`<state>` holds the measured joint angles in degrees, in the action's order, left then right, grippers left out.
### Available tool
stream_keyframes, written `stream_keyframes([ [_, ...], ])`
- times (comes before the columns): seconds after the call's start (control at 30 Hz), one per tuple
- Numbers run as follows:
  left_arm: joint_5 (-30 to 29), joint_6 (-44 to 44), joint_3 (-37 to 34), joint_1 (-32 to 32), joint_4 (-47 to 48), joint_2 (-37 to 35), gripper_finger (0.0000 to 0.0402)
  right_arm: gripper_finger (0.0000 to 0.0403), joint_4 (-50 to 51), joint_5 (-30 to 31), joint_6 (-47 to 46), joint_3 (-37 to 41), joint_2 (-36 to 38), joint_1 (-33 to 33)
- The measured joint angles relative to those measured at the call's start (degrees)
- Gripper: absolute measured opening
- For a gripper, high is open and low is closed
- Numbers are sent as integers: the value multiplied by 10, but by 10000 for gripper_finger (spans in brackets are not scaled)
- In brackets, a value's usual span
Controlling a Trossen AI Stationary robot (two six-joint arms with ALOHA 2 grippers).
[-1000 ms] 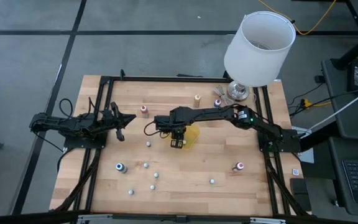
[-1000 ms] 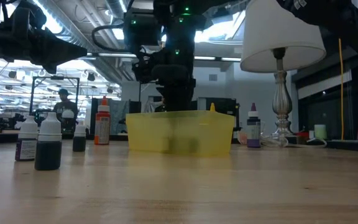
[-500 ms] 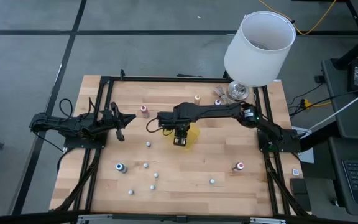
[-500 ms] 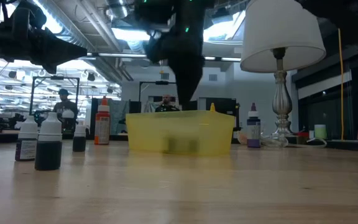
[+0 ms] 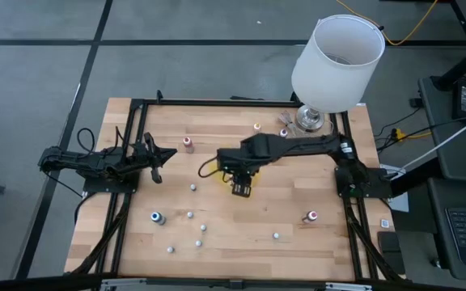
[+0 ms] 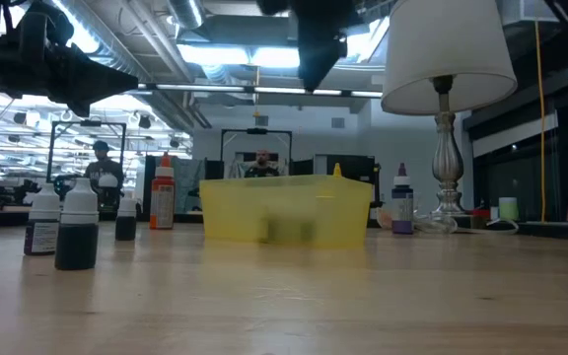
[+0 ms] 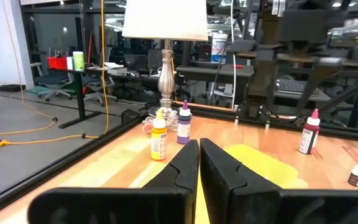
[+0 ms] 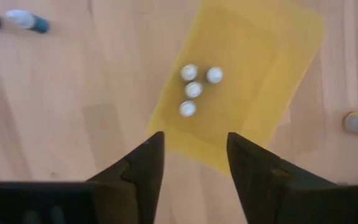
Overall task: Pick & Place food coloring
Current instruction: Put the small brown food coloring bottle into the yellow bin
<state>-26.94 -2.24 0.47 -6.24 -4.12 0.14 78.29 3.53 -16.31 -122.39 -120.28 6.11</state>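
Observation:
The yellow tray (image 8: 241, 81) lies flat on the wooden table near its middle. Several white-capped food coloring bottles (image 8: 194, 90) stand upright in it on their bases. My right gripper (image 8: 194, 168) hangs high above the tray's edge, pointing down, open with nothing between its fingers. In the low view only its tip (image 6: 319, 69) shows above the tray (image 6: 286, 209). My left gripper (image 5: 158, 153) waits shut and level at the table's left side. More food coloring bottles (image 5: 189, 215) stand loose on the near left part of the table.
A lamp with a white shade (image 5: 336, 61) stands at the far right corner. Bottles stand near it (image 5: 283, 133), at the far middle (image 5: 187, 144) and near right (image 5: 311, 216). In the low view dark bottles (image 6: 77, 232) stand left of the tray.
My right gripper has risen from inside the yellow tray to well above it, drifting a little toward the table's right edge. The tray and the bottles in it have stayed where they were.

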Motion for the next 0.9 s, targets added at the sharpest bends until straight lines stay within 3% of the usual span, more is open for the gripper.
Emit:
stream_keyframes([
  [0.3, 0, 0, 0, 0, 0, 0, 12, 235, 35, -1, -145, 0, 18, 94],
  [0.43, 0, 0, 0, 0, 0, 0, 12, 238, 40, 1, -218, 0, 18, 145],
  [0.57, 0, 0, 0, 0, 0, 0, 9, 237, 34, 42, -292, 10, 18, 198],
  [0.67, 0, 0, 0, 0, 0, 0, 9, 232, 33, 71, -335, 42, 17, 236],
  [0.9, 0, 0, 0, 0, 0, 0, 13, 228, 24, 74, -435, 132, 17, 299],
])
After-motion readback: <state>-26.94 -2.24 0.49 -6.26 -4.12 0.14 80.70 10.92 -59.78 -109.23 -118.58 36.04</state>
